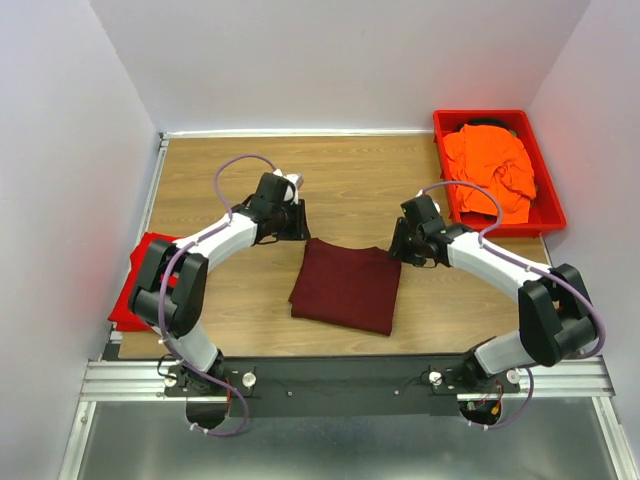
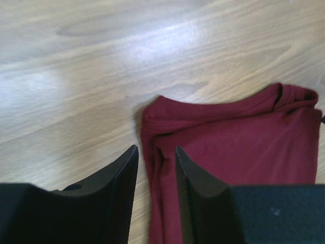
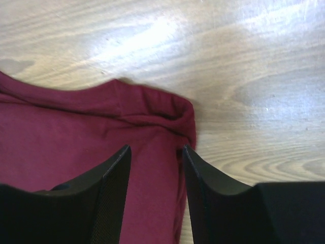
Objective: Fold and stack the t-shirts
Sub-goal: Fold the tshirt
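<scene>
Here the left gripper (image 2: 155,152) has its jaws a narrow gap apart, holding nothing. A folded corner of the maroon shirt (image 2: 238,147) lies right under that gap, and the cloth spreads off to the gripper's right. The right gripper (image 3: 155,150) is likewise slightly parted and empty above the neighbouring corner, cloth running to its left. Beyond it an orange shirt (image 1: 490,165) fills a red bin (image 1: 480,116). A red shirt (image 1: 128,300) lies well back of the left gripper.

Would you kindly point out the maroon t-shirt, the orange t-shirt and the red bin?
maroon t-shirt (image 1: 345,285): top view, middle of fold
orange t-shirt (image 1: 490,165): top view, middle of heap
red bin (image 1: 544,175): top view, right rim
</scene>
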